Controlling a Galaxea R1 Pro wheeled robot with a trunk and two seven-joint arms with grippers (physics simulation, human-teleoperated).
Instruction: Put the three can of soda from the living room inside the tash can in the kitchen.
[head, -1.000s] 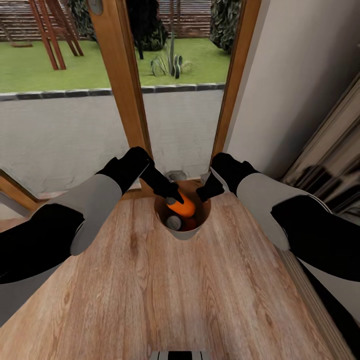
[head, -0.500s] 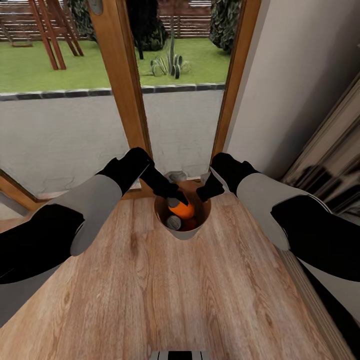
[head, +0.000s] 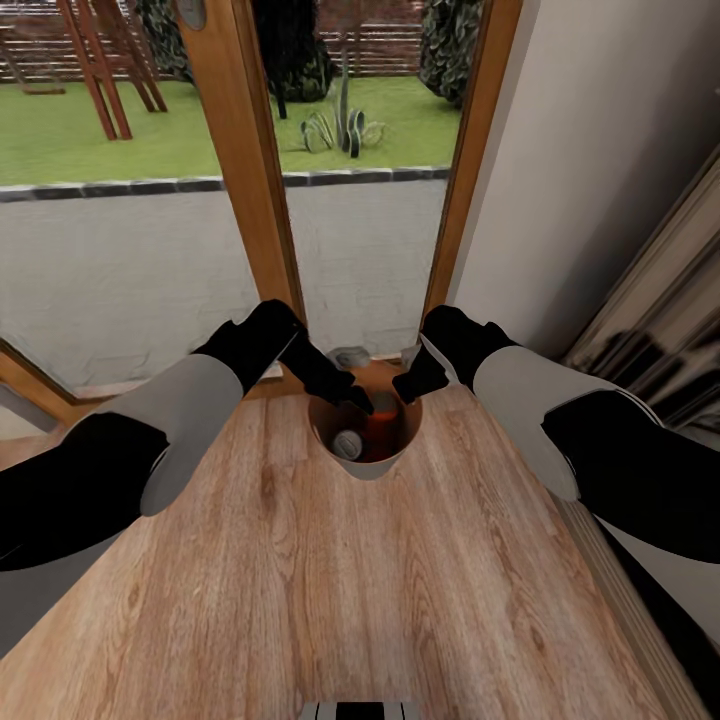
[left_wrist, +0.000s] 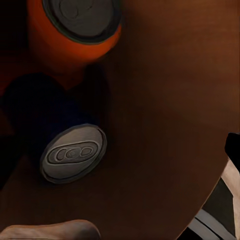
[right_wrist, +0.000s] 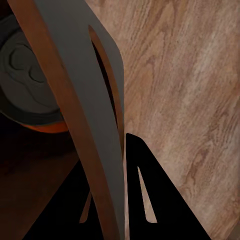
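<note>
Head view: the can held a moment ago by the left hand (head: 355, 398) is now lying inside the tash can (head: 372, 465), leaving that hand apparently empty and parted; the right hand (head: 408, 385) is gripping the rim. Left wrist view: two soda cans (left_wrist: 74, 154) are resting inside, no legible writing. Right wrist view: another can top (right_wrist: 25, 75) is showing.

The orange soda can (head: 384, 402) has left the left gripper (head: 352, 398) and dropped lower inside the trash can (head: 372, 462).
</note>
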